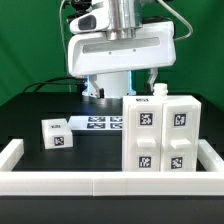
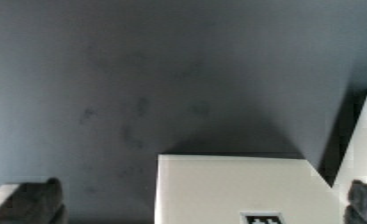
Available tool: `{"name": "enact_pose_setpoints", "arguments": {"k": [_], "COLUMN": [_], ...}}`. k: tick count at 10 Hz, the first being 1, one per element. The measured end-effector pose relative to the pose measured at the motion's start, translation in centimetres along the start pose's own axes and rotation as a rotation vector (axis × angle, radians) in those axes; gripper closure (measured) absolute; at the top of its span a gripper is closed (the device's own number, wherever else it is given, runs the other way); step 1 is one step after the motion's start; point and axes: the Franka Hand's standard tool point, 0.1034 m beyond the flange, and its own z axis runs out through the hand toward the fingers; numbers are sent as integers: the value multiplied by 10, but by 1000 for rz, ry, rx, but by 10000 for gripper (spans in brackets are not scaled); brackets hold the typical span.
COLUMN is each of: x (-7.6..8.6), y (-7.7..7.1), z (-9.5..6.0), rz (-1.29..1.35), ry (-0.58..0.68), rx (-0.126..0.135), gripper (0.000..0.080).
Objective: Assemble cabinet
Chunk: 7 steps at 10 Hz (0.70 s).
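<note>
Above the dark table (image 1: pixel 30 110) my gripper (image 1: pixel 122 88) hangs, fingers (image 2: pixel 29 203) wide apart, holding nothing; a white tagged part (image 2: pixel 242 188) shows between them; in the exterior view the cabinet (image 1: pixel 162 135) stands at 4 o'clock, a small block (image 1: pixel 55 135) at 8 o'clock.

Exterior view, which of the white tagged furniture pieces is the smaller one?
The small white block at the exterior view's left, alone on the table; the cabinet body at the exterior view's right is far larger.

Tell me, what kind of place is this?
Probably a robotics lab bench: a robot arm over a black table, white tagged cabinet parts, and a marker board of printed tags.
</note>
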Motion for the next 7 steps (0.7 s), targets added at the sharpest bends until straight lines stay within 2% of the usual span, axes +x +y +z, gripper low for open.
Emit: {"name": "enact_pose_setpoints", "arguments": {"k": [1, 2, 3, 5, 6, 7], "x": [-12, -29, -36, -50, -52, -51], "y": [10, 29, 40, 75, 81, 78], "z": [4, 10, 12, 11, 11, 11], "rz": [12, 6, -1, -54, -48, -54], "ry": [-18, -31, -40, -51, -52, -52], "rx": [-9, -39, -52, -63, -63, -62], "gripper": [2, 2, 2, 2, 2, 2]}}
